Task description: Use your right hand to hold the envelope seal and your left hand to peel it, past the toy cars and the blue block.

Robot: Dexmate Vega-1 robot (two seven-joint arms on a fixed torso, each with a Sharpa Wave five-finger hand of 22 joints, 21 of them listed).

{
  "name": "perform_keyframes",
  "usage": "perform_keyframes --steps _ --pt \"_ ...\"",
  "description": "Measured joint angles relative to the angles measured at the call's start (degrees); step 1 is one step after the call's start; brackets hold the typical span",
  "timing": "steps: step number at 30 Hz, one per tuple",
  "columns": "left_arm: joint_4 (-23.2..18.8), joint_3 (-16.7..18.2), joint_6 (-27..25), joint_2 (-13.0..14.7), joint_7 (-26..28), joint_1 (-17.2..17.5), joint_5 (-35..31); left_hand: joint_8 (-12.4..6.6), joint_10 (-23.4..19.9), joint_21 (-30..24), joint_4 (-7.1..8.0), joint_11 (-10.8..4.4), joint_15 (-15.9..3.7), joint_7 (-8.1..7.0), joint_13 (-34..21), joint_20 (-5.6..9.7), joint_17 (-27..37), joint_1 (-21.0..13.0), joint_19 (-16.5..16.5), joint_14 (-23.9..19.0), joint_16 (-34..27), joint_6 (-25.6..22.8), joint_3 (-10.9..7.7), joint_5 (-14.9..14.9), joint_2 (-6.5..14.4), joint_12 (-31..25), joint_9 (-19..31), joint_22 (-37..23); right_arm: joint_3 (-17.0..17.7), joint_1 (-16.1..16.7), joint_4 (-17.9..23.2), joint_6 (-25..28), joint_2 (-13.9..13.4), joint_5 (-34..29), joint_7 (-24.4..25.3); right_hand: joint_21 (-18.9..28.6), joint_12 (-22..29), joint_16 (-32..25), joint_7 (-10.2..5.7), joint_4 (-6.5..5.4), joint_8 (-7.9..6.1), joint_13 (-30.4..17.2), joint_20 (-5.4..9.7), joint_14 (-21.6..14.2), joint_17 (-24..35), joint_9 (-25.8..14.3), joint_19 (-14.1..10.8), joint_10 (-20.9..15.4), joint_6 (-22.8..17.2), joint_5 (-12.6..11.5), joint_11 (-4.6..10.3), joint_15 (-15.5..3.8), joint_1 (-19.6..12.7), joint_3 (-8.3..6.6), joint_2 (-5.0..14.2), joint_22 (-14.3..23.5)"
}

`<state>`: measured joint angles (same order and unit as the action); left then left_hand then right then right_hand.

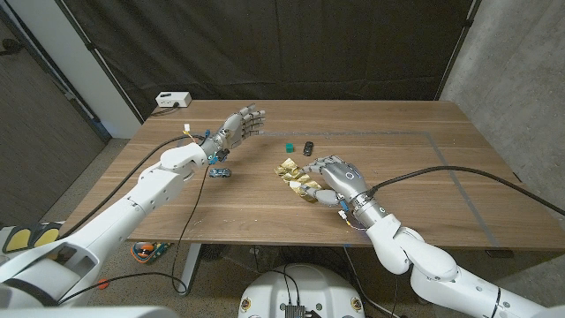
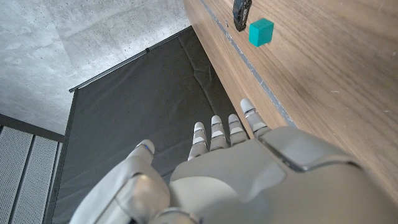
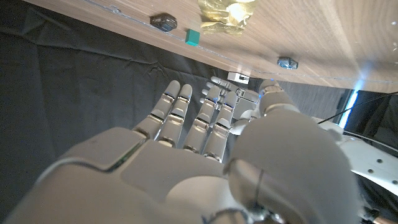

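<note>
A crumpled gold envelope lies on the wooden table, seen again as the envelope in the right wrist view. My right hand hovers just to its right with fingers stretched out and apart, holding nothing; the same hand shows clear of the table. My left hand is raised over the table's left part, fingers straight, also holding nothing, and appears as the hand in its wrist view. Beyond the envelope sit a teal-blue block and a black toy car. A blue toy car lies under the left forearm.
A white box with a cable sits on the table's far left corner. A black curtain hangs behind the table. The block and the black car stand near a dark line on the tabletop.
</note>
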<state>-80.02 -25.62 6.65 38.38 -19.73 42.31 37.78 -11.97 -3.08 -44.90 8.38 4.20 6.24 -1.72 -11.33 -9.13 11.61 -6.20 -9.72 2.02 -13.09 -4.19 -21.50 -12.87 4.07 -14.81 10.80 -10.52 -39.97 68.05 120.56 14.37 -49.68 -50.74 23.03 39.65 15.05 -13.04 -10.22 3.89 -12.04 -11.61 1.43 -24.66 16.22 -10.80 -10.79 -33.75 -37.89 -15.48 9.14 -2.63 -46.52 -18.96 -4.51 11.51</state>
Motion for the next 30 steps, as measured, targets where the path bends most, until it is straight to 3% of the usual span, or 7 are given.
perform_keyframes --steps 11,30 --pt "2.1 -0.1 0.8 -0.9 -1.9 -1.2 0.5 0.00 -0.2 0.2 -0.02 0.21 0.00 0.00 0.0 0.00 0.0 0.0 0.0 0.0 0.0 0.0 0.49 0.0 0.0 0.0 0.0 0.0 -0.1 -0.2 0.2 -0.5 0.4 -4.4 -4.0 0.0 -0.2 0.9 -1.35 1.43 0.00 -0.3 0.53 0.8 0.0 0.0 0.1 1.5 1.4 -1.3 1.44 0.21 -1.0 0.14 -1.80 -0.1" --pt "2.6 0.3 1.5 -1.2 -3.9 -1.5 1.7 0.00 -0.5 0.6 0.23 0.51 0.00 0.21 0.0 -0.47 0.0 0.9 -0.2 0.0 0.0 -0.2 1.19 -0.4 -0.4 0.3 0.0 0.0 -1.5 -0.6 -1.6 3.0 1.6 -11.5 -10.2 0.0 -0.9 1.2 -2.16 3.25 0.56 -0.5 0.84 2.3 0.2 -0.3 0.4 3.5 3.7 -3.6 2.64 0.17 -4.9 -1.06 -0.45 -0.1"
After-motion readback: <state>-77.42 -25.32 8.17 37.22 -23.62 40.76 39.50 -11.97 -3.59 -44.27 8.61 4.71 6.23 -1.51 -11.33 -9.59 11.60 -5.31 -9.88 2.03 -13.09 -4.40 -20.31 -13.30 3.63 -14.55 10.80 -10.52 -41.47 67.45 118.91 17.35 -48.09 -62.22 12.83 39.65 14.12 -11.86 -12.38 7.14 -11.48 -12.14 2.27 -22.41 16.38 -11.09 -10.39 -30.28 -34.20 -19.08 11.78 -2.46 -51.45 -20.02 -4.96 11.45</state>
